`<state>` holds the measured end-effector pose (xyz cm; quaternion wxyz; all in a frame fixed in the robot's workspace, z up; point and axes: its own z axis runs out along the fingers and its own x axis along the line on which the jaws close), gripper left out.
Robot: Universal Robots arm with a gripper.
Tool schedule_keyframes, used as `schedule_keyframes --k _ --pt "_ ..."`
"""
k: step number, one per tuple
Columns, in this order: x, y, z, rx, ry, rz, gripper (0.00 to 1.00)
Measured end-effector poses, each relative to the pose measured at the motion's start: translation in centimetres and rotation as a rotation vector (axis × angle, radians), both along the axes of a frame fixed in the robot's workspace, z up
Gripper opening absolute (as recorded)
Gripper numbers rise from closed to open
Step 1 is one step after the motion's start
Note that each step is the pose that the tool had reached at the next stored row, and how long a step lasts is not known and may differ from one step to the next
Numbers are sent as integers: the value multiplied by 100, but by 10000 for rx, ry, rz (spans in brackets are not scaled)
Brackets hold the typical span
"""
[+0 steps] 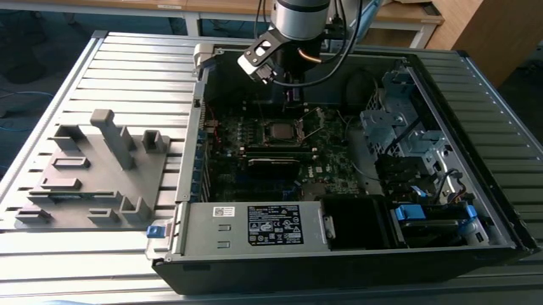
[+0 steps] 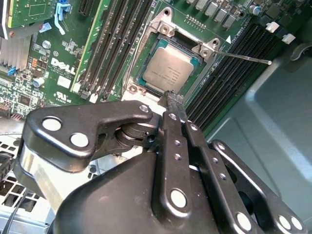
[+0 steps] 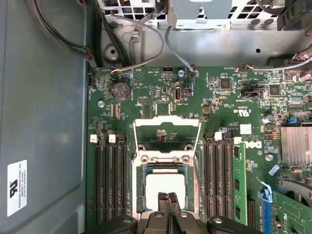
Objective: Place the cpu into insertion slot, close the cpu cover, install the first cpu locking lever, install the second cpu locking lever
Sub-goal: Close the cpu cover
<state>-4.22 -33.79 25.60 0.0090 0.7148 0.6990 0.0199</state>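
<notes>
On the ribbed metal desk lies an open black computer case, its green motherboard facing up. The first step looks done: the cpu, a flat square with a dull silvery face, sits in the insertion slot. Three steps look left. The cpu cover, a thin windowed metal frame, stands swung open beside the slot, and one wire-thin locking lever juts free. The hand hovers near the chip, its black fingers clenched together on nothing.

Lab/workshop: open PC case on slatted alu bench, grey jig.
</notes>
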Motion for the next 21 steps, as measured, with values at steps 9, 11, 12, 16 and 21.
schedule_keyframes --k 9,11,12,16,21 --pt "62 0 -1 0 0 0 11" --pt "68 0 0 0 0 0 11" --pt "72 0 0 0 0 0 11" --pt "86 0 -1 1 0 0 11" --pt "99 0 0 0 0 -1 11"
